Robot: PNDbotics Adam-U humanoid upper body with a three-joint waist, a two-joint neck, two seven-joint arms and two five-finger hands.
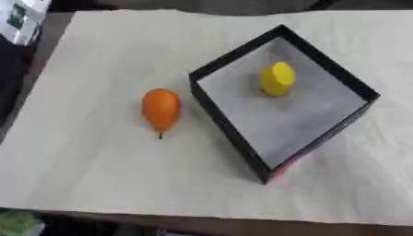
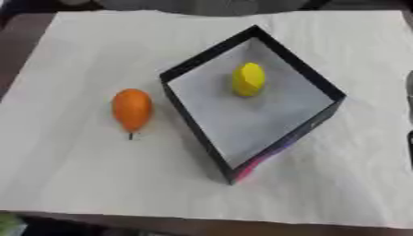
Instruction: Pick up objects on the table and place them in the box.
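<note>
Box (image 1: 242,133) sits right of centre, a yellow object (image 1: 277,79) inside. Your orange fruit (image 1: 161,109) lies just left of it; neither hand shows, so their state you can't tell.

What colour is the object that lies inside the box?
Yellow. The flat-ended object inside the black box shows best in the left eye view.

One part you can see of what may be your robot's body is a narrow black strip (image 2: 410,115) at the right edge of the right eye view, beside the surface (image 2: 355,184). It is dark, blurred and cut off by the edge, so you cannot tell its shape, joints or markings.
</note>
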